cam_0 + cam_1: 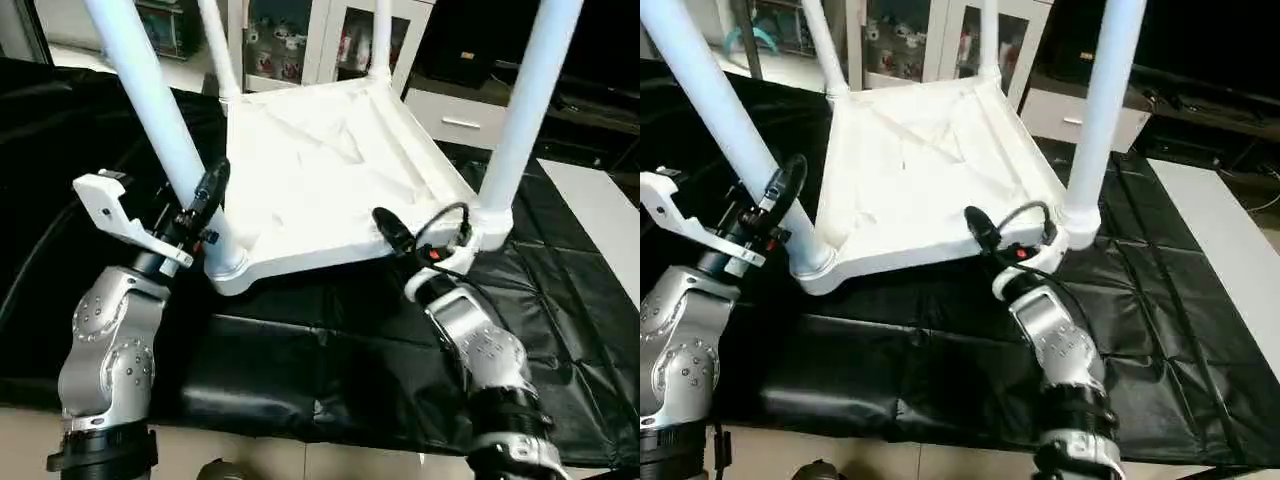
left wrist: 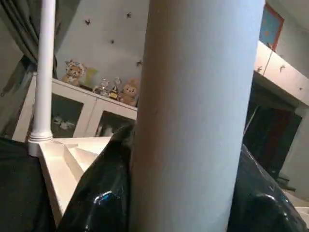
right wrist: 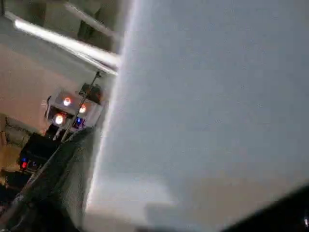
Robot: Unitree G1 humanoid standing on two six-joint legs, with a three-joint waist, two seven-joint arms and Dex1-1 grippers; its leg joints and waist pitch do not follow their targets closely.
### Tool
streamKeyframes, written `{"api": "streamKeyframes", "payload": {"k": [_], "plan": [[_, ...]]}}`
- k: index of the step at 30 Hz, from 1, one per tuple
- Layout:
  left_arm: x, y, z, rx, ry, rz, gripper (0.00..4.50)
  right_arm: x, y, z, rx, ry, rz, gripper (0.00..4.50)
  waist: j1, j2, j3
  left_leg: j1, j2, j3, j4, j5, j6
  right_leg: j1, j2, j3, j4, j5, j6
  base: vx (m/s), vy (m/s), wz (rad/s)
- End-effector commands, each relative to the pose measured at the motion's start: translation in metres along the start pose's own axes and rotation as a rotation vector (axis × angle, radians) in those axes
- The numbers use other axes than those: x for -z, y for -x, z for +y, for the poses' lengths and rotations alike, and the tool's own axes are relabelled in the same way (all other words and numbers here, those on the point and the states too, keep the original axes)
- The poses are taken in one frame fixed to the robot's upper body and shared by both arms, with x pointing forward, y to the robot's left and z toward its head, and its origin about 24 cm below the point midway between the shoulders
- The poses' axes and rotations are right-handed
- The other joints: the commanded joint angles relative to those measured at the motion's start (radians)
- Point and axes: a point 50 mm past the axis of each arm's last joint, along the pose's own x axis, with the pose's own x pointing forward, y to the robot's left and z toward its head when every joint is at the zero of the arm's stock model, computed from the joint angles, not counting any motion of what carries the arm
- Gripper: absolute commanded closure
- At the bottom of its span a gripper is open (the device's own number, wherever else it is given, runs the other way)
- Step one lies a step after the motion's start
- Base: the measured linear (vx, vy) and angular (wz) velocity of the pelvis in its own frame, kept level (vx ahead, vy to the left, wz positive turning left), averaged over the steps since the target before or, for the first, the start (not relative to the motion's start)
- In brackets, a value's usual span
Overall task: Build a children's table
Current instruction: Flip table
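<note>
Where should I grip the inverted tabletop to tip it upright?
Probably on the near rim of the tabletop, coming from the robot's side between the two near legs. That rim is thin and overhangs the black cover; the corners are filled by leg sockets.

home-like room: glass-door cabinet (image 1: 300, 40) w/ teddy bears (image 2: 72, 72), curtain (image 2: 14, 38).

Top (image 1: 330, 180): white plastic, smooth, slight sheen. Legs (image 1: 150, 90): same white plastic, smooth tubes. Table (image 1: 300, 370) cover: black sheet, glossy, creased. Forearms (image 1: 110, 340): brushed silver metal. Left tool (image 2: 101, 203) fingers: glossy black.
</note>
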Motion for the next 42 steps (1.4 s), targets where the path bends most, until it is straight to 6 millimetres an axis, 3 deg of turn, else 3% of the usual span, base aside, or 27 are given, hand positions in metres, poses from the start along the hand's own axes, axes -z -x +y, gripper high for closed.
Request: {"api": "streamKeyframes", "payload": {"k": [1,4,5,12,14,19,20,25,39,42], "plan": [[-0.002,-0.006,-0.014,0.05,0.13,-0.069,2.58,-0.011,-0.001,-0.005,0.045,-0.014,-0.064,0.0,-0.009,0.015,-0.063,0.014,0.01,0.013,-0.082,-0.208,-0.074,0.038,-0.04,0.023,-0.054,-0.152,-0.092,0.0,0.0,0.0],[-0.003,-0.005,-0.013,0.042,0.127,-0.069,2.58,-0.016,-0.002,-0.005,0.052,-0.028,-0.103,0.0,-0.011,0.014,-0.063,0.015,0.01,0.013,-0.081,-0.211,-0.073,0.037,-0.041,0.024,-0.056,-0.166,-0.086,0.0,0.0,0.0],[-0.003,-0.005,-0.013,0.04,0.127,-0.07,2.58,-0.017,-0.002,-0.005,0.05,-0.03,-0.111,0.3,-0.011,0.015,-0.063,0.014,0.01,0.013,-0.08,-0.207,-0.07,0.038,-0.041,0.024,-0.055,-0.16,-0.085,0.0,0.0,0.0],[-0.001,-0.005,-0.011,0.011,0.11,-0.068,2.58,-0.022,0.0,-0.004,0.043,-0.018,-0.149,0.83,-0.012,0.017,-0.064,0.014,0.01,0.014,-0.079,-0.2,-0.066,0.038,-0.039,0.024,-0.054,-0.148,-0.085,0.0,0.0,0.0],[0.001,-0.004,-0.01,0.001,0.106,-0.062,2.58,-0.023,0.001,-0.002,0.036,0.006,-0.159,1.0,-0.014,0.023,-0.063,0.015,0.01,0.013,-0.08,-0.209,-0.067,0.037,-0.039,0.024,-0.055,-0.155,-0.085,0.0,0.0,0.0],[0.003,-0.004,-0.007,-0.029,0.086,-0.056,2.58,-0.023,0.004,0.001,0.027,0.047,-0.155,1.28,-0.014,0.021,-0.065,0.015,0.01,0.013,-0.079,-0.196,-0.067,0.039,-0.037,0.023,-0.053,-0.131,-0.086,0.0,0.0,0.0],[0.003,-0.004,-0.007,-0.033,0.086,-0.056,2.58,-0.023,0.005,0.002,0.027,0.061,-0.157,1.58,-0.014,0.021,-0.064,0.015,0.01,0.012,-0.08,-0.199,-0.068,0.039,-0.037,0.023,-0.053,-0.133,-0.085,0.0,0.0,0.0],[0.005,-0.003,-0.004,-0.065,0.075,-0.053,2.58,-0.027,0.007,0.006,0.027,0.135,-0.163,1.93,-0.015,0.019,-0.064,0.015,0.01,0.013,-0.079,-0.206,-0.067,0.039,-0.038,0.024,-0.055,-0.148,-0.081,0.0,0.0,0.0],[0.018,0.005,0.015,-0.276,-0.03,0.026,2.59,-0.053,0.02,0.042,0.011,0.459,-0.251,2.06,-0.019,0.012,-0.066,0.012,0.009,0.013,-0.074,-0.166,-0.065,0.041,-0.037,0.024,-0.053,-0.115,-0.057,0.0,0.0,0.0],[0.022,0.008,0.021,-0.346,-0.057,0.054,2.59,-0.06,0.023,0.05,0.021,0.516,-0.287,2.06,-0.019,0.01,-0.072,0.009,0.007,0.012,-0.066,-0.086,-0.054,0.045,-0.032,0.023,-0.041,-0.007,-0.063,0.0,0.0,0.0]]}}
